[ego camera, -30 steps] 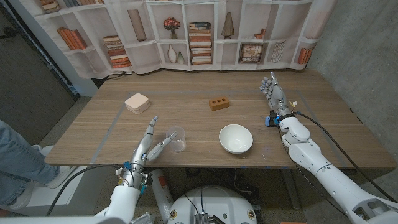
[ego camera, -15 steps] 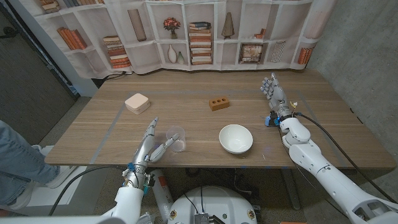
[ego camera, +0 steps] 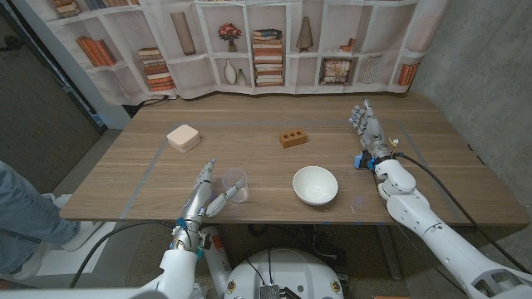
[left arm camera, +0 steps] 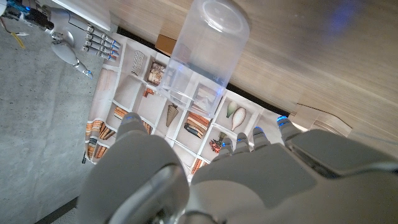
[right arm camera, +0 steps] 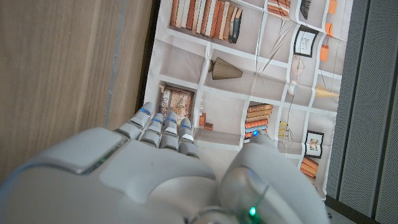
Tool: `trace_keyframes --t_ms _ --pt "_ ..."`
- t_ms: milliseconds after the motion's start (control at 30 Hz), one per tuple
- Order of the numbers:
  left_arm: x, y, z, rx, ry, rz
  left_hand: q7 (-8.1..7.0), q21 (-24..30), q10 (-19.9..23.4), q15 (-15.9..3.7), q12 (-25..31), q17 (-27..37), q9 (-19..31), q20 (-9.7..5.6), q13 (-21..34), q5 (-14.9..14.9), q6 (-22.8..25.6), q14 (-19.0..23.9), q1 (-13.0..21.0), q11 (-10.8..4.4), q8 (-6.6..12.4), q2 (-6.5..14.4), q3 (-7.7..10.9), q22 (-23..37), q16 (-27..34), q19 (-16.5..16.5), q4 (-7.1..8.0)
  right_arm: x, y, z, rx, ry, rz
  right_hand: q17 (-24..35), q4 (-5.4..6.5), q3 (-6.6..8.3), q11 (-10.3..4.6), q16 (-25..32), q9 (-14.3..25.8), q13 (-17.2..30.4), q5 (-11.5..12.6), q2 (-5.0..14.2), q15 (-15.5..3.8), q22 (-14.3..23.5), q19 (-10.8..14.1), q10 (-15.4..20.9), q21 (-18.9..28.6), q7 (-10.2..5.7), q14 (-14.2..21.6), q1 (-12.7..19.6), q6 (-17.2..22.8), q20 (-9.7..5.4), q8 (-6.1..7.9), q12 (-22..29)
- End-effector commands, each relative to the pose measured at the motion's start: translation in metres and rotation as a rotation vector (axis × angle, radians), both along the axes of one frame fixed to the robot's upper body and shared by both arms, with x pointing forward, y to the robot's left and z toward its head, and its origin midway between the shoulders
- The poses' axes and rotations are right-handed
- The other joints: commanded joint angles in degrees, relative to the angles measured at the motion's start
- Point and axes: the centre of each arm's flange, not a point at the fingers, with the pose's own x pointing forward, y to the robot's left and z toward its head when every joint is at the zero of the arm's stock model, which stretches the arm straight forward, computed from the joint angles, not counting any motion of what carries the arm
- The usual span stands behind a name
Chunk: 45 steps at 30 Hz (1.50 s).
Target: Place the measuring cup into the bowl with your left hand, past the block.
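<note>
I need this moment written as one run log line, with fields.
stage: reaching | left hand: open beside measuring cup, not gripping | right hand: idle, holds nothing | bowl: empty | block: behind bowl

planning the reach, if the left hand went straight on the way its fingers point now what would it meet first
Most likely the measuring cup: the left hand is open just short of it, and in the left wrist view the cup stands straight ahead between the spread fingers. Whether any finger already touches it cannot be told.

The measuring cup (ego camera: pixel 235 184) stands left of the bowl (ego camera: pixel 315 185), the block (ego camera: pixel 292 138) behind them.
</note>
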Motion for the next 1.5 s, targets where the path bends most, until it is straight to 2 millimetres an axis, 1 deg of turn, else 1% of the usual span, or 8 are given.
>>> trace_keyframes --t_ms 33,267,1100,1267,1367,1400,1467,1500 --pt "0.008 -0.008 -0.007 0.002 0.046 -0.009 -0.21 0.36 -0.78 0.45 0.47 0.13 0.18 0.61 0.17 0.49 -5.78 -1.49 0.47 -0.03 0.44 -0.22 -0.08 0.28 0.31 -3.18 -0.11 0.000 -0.005 -0.005 0.005 0.008 -0.001 0.27 0.04 -0.30 -0.02 -0.11 0.12 0.16 -0.24 0.39 0.14 0.10 0.55 0.73 -0.37 -0.09 0.62 0.32 0.15 -0.22 -0.13 0.11" --pt "0.009 -0.015 -0.006 0.037 0.053 0.020 -0.13 0.31 -0.85 0.54 0.48 0.12 0.18 0.66 0.17 0.58 -5.68 -1.55 0.62 0.09 0.48 -0.14 -0.15 0.28 0.30 -3.31 -0.16 0.001 -0.008 -0.006 0.010 0.006 -0.003 0.28 0.02 -0.37 0.03 -0.13 0.12 0.17 -0.24 0.42 0.12 0.11 0.58 0.75 -0.58 -0.24 0.58 0.29 0.13 -0.16 -0.13 0.12" --pt "0.020 -0.023 0.002 0.065 0.093 0.026 -0.05 0.41 -0.58 0.61 0.69 0.09 0.17 0.63 0.16 1.01 -4.70 -1.28 1.59 0.12 0.85 0.53 -0.10 0.27 0.42 -3.04 -0.45 0.006 -0.017 -0.014 0.029 0.017 -0.011 0.30 -0.03 -0.51 -0.15 -0.04 0.12 0.18 -0.24 0.56 0.17 0.13 0.81 0.90 -1.13 -0.55 0.92 0.23 0.34 -0.12 -0.06 0.17" --pt "0.022 -0.024 0.003 0.064 0.096 0.020 -0.26 0.46 -0.41 0.50 0.78 0.07 0.16 0.62 0.16 1.14 -4.86 -0.95 2.01 0.06 0.78 0.80 -0.01 0.27 0.54 -2.88 -0.59 0.006 -0.018 -0.015 0.030 0.015 -0.014 0.31 -0.04 -0.55 -0.11 -0.05 0.12 0.18 -0.24 0.58 0.24 0.14 0.82 0.87 -1.24 -0.59 0.93 0.22 0.32 -0.09 -0.07 0.16" --pt "0.023 -0.024 0.004 0.064 0.100 0.017 -0.34 0.77 0.33 0.29 1.07 0.03 0.15 0.50 0.15 1.34 -3.99 0.06 2.72 -0.15 1.08 1.20 0.13 0.27 0.86 -2.04 -0.83 0.006 -0.019 -0.015 0.030 0.015 -0.015 0.31 -0.05 -0.57 -0.09 -0.05 0.12 0.18 -0.24 0.60 0.26 0.14 0.86 0.88 -1.31 -0.60 0.95 0.21 0.37 -0.09 -0.05 0.16" --pt "0.024 -0.024 0.004 0.064 0.101 0.015 -0.37 1.06 1.31 0.24 1.44 0.00 0.15 0.47 0.14 1.48 -3.42 0.67 3.20 -0.23 1.25 1.44 0.20 0.29 1.01 -1.21 -1.01 0.006 -0.019 -0.016 0.032 0.015 -0.015 0.31 -0.05 -0.58 -0.10 -0.04 0.12 0.19 -0.24 0.60 0.23 0.14 0.86 0.88 -1.34 -0.63 0.97 0.21 0.34 -0.07 -0.07 0.16" --pt "0.024 -0.023 0.005 0.064 0.107 0.012 -0.41 1.41 1.81 0.17 1.59 -0.03 0.15 0.41 0.14 1.61 -2.61 1.55 3.68 -0.29 1.50 1.67 0.26 0.32 1.23 -0.18 -1.18 0.007 -0.019 -0.016 0.035 0.016 -0.014 0.31 -0.05 -0.59 -0.09 -0.04 0.12 0.19 -0.25 0.61 0.21 0.14 0.86 0.93 -1.39 -0.55 0.99 0.21 0.37 -0.03 -0.06 0.18" --pt "0.024 -0.023 0.006 0.063 0.109 0.009 -0.47 1.80 2.30 0.14 1.71 -0.05 0.14 0.36 0.11 1.72 -2.15 2.37 4.11 -0.21 1.59 1.87 0.30 0.37 1.43 0.94 -1.34 0.007 -0.019 -0.017 0.038 0.016 -0.014 0.31 -0.06 -0.60 -0.11 -0.03 0.12 0.19 -0.25 0.62 0.24 0.14 0.88 0.92 -1.41 -0.59 1.01 0.20 0.35 -0.04 -0.06 0.17"
